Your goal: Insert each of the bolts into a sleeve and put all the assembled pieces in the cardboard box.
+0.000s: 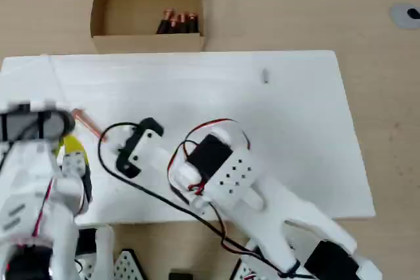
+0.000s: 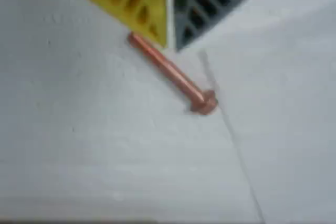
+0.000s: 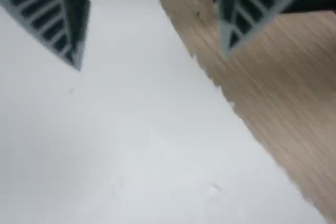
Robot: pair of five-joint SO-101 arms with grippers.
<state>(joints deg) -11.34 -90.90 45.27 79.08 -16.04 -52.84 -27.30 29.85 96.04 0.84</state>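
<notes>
A copper bolt (image 2: 170, 72) lies flat on the white mat (image 1: 275, 136), near its left side (image 1: 86, 123). My left gripper (image 2: 169, 44), with one yellow and one grey finger, is shut with only a thin slit between the tips. The tips sit right at the bolt's threaded end, and the bolt's head points away from them. My right gripper (image 3: 152, 61) is open over the mat, mid-table (image 1: 136, 145), with nothing between its fingers. The cardboard box (image 1: 102, 11) at the back holds several assembled pieces (image 1: 177, 23). A small grey piece (image 1: 265, 75), perhaps a sleeve, lies on the mat.
The mat's right edge meets the wooden table (image 3: 283, 108). Black and red cables (image 1: 197, 136) loop around the right arm. A grey disc (image 1: 405, 15) sits at the table's far right corner.
</notes>
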